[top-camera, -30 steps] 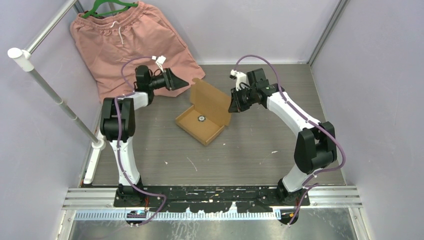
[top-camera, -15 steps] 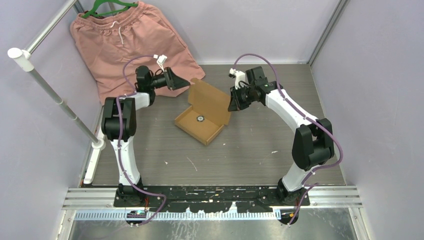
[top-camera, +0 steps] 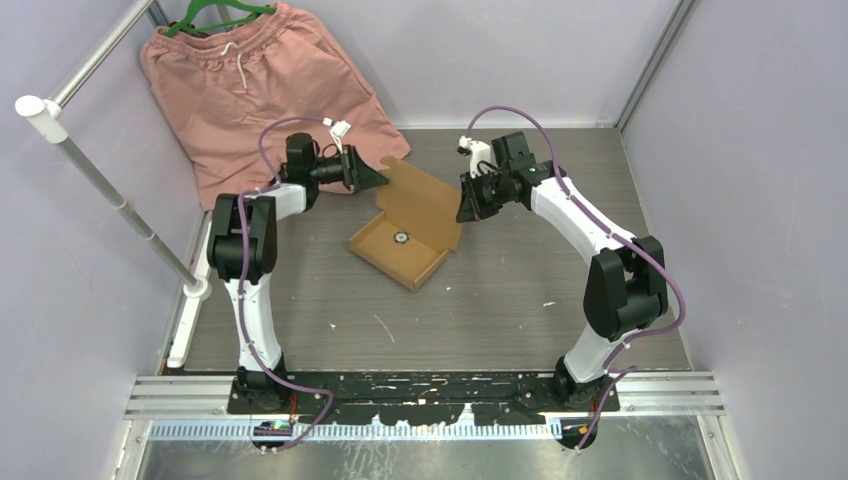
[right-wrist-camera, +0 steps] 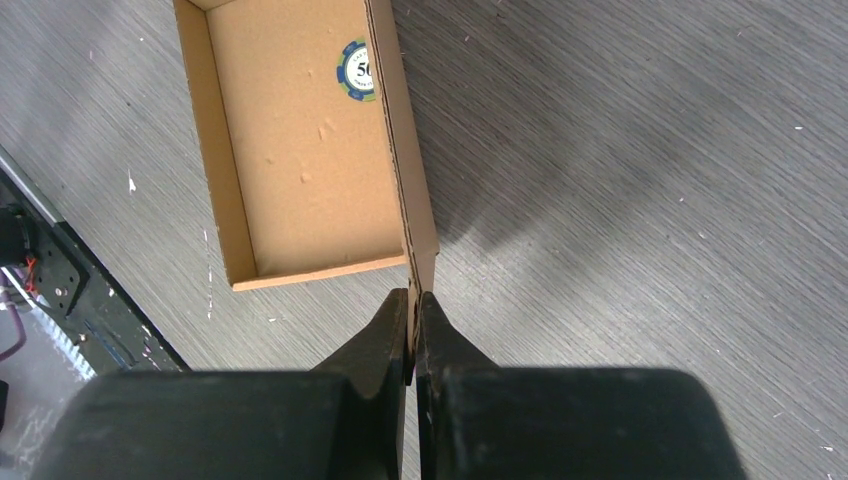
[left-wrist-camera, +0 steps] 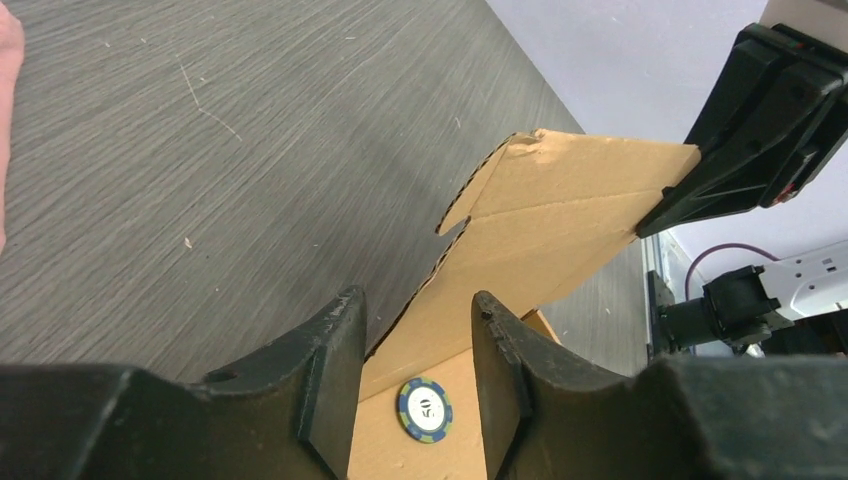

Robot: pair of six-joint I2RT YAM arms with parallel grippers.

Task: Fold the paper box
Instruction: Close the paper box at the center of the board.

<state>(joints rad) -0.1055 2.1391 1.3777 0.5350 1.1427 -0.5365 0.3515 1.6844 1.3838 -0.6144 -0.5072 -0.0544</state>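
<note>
The paper box (top-camera: 425, 200) is a brown cardboard tray on the table's middle with its lid standing up along the far side. A poker chip (top-camera: 401, 238) lies inside the tray. My right gripper (top-camera: 464, 212) is shut on the lid's right edge; the right wrist view shows the cardboard (right-wrist-camera: 405, 190) pinched between the fingertips of that gripper (right-wrist-camera: 413, 300). My left gripper (top-camera: 383, 172) hovers at the lid's left corner, open. In the left wrist view the notched lid (left-wrist-camera: 560, 200) and the chip (left-wrist-camera: 424, 409) show beyond the gap of the left gripper (left-wrist-camera: 417, 297), ungripped.
Salmon-pink shorts (top-camera: 260, 90) on a green hanger lie at the back left, just behind the left arm. A metal rail (top-camera: 100, 180) slants along the left side. Purple walls close in the table on three sides.
The left gripper has moved right, up to the lid's left corner, and its jaws have narrowed. The right gripper and the box have hardly moved.
</note>
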